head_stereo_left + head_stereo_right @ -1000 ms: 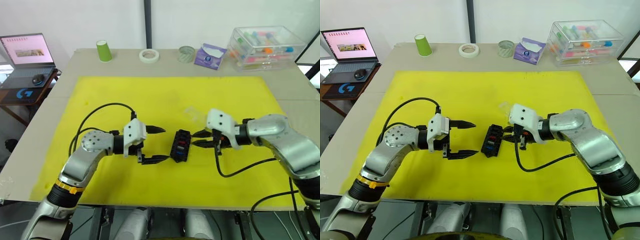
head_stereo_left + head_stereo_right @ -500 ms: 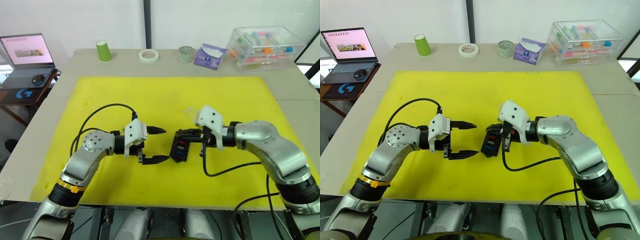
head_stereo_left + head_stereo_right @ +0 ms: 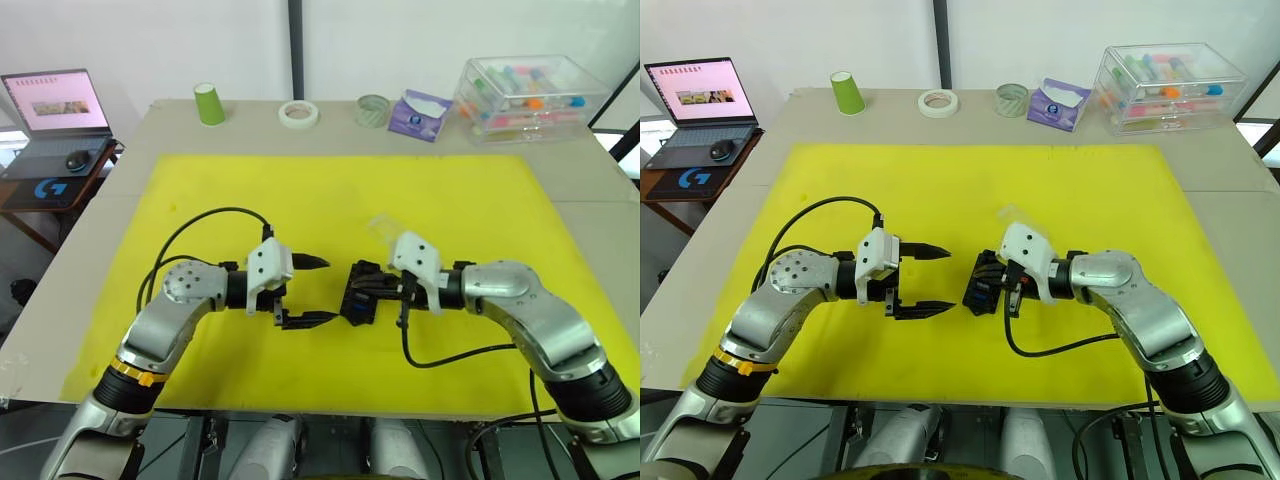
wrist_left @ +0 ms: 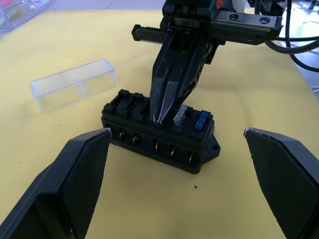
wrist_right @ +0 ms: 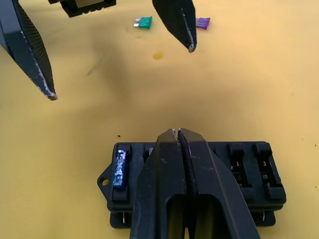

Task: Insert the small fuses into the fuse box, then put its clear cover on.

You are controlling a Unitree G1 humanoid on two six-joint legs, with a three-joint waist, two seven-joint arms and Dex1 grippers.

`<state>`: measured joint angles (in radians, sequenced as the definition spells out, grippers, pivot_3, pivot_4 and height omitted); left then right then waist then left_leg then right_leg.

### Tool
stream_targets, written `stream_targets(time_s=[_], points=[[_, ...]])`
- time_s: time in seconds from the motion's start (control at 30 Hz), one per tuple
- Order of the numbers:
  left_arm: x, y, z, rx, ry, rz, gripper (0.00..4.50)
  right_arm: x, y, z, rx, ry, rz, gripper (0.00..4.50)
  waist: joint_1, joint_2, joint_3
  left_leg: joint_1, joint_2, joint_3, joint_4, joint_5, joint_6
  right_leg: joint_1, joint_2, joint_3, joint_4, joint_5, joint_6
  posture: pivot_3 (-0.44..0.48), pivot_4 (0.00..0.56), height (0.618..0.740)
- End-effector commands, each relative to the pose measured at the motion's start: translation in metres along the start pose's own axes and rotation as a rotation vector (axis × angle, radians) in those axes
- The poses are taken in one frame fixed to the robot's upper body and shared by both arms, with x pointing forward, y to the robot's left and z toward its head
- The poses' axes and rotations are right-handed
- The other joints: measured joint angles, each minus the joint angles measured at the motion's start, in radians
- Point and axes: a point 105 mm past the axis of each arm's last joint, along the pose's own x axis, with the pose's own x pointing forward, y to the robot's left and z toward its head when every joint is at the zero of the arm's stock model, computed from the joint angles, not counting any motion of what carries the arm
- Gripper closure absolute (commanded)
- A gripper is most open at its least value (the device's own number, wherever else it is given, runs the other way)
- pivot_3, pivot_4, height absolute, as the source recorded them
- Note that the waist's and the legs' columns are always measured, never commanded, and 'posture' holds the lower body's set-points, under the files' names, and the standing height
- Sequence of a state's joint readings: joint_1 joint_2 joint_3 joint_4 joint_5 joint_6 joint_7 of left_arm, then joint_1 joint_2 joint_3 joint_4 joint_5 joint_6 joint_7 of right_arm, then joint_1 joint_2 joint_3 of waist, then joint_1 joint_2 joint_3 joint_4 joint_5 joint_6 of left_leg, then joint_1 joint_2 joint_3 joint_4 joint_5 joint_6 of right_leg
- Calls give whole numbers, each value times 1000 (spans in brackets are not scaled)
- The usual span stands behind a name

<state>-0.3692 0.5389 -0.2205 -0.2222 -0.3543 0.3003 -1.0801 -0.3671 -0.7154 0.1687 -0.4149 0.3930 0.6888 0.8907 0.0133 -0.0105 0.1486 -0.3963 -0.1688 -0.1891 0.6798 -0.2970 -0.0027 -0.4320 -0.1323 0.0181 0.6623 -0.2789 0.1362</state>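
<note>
The black fuse box point(image 3: 362, 300) lies mid-mat on the yellow mat point(image 3: 250, 190). A grey fuse point(image 4: 180, 115) and a blue fuse point(image 4: 201, 120) sit in its slots. My right gripper point(image 4: 160, 118) is shut, its tips pressed down onto a slot beside the grey fuse; whether a fuse is between them is hidden. My left gripper point(image 3: 330, 290) is open just left of the box, not touching it. The clear cover point(image 4: 75, 83) lies on the mat just beyond the box. A green fuse point(image 5: 144, 22) and a purple fuse point(image 5: 202, 23) lie loose on the mat beyond the left gripper's fingers point(image 5: 30, 55).
Along the table's far edge stand a green cup point(image 3: 209, 102), a tape roll point(image 3: 298, 112), a clear tape roll point(image 3: 372, 108), a purple tissue pack point(image 3: 420, 110) and a large clear storage box point(image 3: 530, 95). A laptop point(image 3: 55, 105) sits on a side table at the left.
My right gripper has moved left from beside the fuse box and now has its shut tips on the box's slots. The left gripper has stayed open in place.
</note>
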Motion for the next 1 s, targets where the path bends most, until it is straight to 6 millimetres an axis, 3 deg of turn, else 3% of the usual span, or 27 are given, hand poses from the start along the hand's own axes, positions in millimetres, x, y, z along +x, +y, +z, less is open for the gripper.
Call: stream_targets(time_s=[0.03,0.3,0.47,0.5,0.67,0.77,0.87,0.97,1.0], points=[[-2,-1,13,42,-24,-3,0,-14,3,36,-4,-165,11,4459,0,0,0,0,0,0,0,0,0,0,0,0,0,0,0,0,150,740],[-15,9,19,43,-38,41,0,-35,-3,52,-4,-215,-24,4459,0,0,0,2,0,0,-1,0,0,2,0,0,-1,0,0,0,150,740],[-45,33,22,56,-4,126,0,-51,-19,52,-94,-170,-107,4459,0,0,0,2,0,0,-1,0,0,2,0,0,-1,0,0,0,150,740],[-58,41,22,52,14,165,0,-59,-26,52,-121,-159,-144,4459,0,1,0,2,0,0,-1,0,0,2,0,0,-1,0,0,0,150,740],[-153,88,13,56,176,472,0,-121,-70,29,-184,-41,-389,3304,-1,1,1,3,0,0,-2,0,1,1,0,0,-2,0,0,0,150,740],[-195,98,1,45,255,591,0,-144,-82,11,-175,6,-470,2161,-1,1,1,4,0,1,-5,0,1,2,1,0,-3,0,0,0,150,740],[-214,100,-13,49,307,654,0,-154,-86,0,-164,14,-512,1186,-1,2,1,5,0,1,-5,0,1,2,0,0,-3,0,0,0,150,740],[-222,100,-20,32,302,697,0,-158,-88,-14,-141,23,-534,68,-1,2,2,4,0,1,-5,0,1,2,0,0,-3,0,0,0,150,740],[-222,99,-22,35,309,696,0,-159,-88,-16,-134,23,-537,26,-1,2,2,4,0,1,-5,0,1,2,0,0,-3,0,0,0,150,740]])
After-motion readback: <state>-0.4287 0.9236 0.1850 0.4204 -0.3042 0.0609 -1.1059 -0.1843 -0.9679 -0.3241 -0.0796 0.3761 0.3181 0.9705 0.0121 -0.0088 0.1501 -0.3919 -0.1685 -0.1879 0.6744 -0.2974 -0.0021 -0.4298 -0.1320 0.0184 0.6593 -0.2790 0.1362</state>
